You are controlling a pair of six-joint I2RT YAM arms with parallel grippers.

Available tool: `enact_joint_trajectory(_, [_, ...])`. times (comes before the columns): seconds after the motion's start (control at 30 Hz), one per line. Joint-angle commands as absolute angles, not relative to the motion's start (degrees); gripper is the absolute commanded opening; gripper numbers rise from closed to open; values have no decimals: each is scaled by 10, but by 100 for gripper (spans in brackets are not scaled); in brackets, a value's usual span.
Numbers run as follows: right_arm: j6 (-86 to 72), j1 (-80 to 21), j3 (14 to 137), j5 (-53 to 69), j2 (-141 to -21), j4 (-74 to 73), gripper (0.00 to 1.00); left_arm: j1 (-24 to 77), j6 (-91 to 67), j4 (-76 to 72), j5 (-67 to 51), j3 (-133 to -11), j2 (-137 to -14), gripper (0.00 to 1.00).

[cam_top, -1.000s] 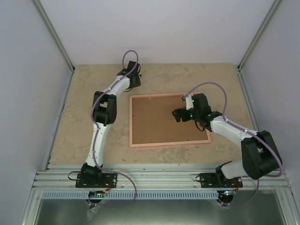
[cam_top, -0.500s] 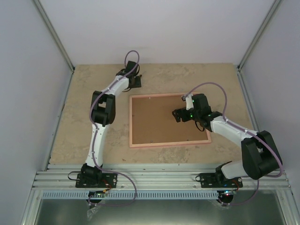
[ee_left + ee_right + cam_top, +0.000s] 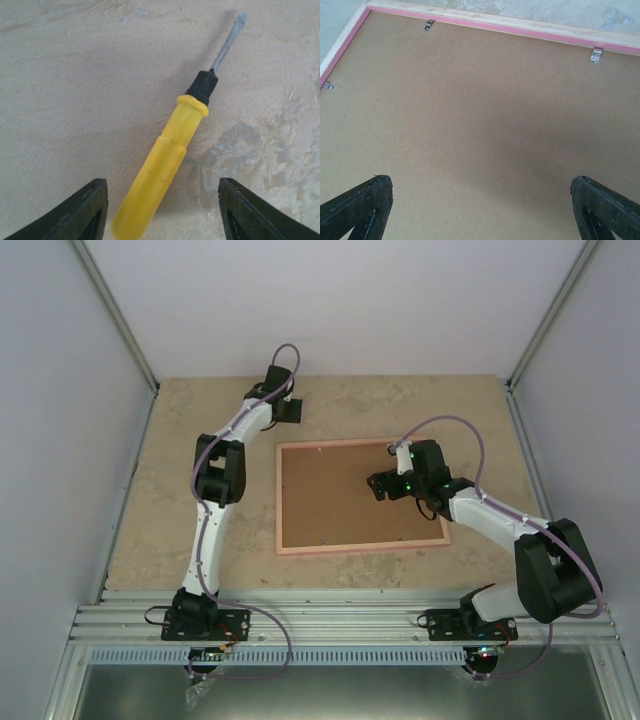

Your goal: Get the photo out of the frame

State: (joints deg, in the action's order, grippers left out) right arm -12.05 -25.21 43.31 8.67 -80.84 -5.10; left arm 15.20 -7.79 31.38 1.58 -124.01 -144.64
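Left claw (image 3: 162,207) hangs open over a yellow screwdriver (image 3: 167,150) that lies flat on the table (image 3: 75,75), at the far side. Its two fingers stand one on each side of the handle and do not touch it. Right claw (image 3: 480,200) is wide open too and holds nothing. It hangs just above the brown back board (image 3: 470,125) of the frame (image 3: 520,30). The frame lies face down in the middle of the table, so the photo is hidden under the board and I cannot see it. Small metal clips (image 3: 595,54) sit along the pink edge and seem to hold the board in.

I think the job now is to get those clips out of the way. If the left claw takes the screwdriver, it should close on the fat yellow part, near the middle, so the tool does not tip. Put the flat tip under one clip and push softly, so the board does not get scratched. The right claw can press on the board so the frame does not slide. Do every clip before lifting the board.
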Motion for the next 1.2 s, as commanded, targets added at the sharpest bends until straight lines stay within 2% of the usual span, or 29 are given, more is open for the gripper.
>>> enact_joint_trajectory(0.0, [-126, -253, 429, 93, -802, -43, 98, 149, -48, 318, -16, -1263, -1477, 59])
enact_joint_trajectory(0.17, [-132, -253, 429, 94, -800, -43, 98, 149, -52, 330, -18, -1262, -1481, 36])
enact_joint_trajectory(0.47, [-146, -254, 425, 103, -795, -35, 98, 149, -65, 318, -35, -1216, -1446, 9])
enact_joint_trajectory(0.77, [-159, -255, 431, 114, -776, -26, 98, 149, -109, 291, -80, -1161, -1354, 0])
enact_joint_trajectory(1.0, [-197, -258, 438, 157, -766, 11, 98, 149, -166, 285, -164, -1125, -1264, 0])
enact_joint_trajectory(1.17, [-231, -262, 462, 186, -768, 42, 97, 149, -237, 242, -222, -1030, -1179, 0])
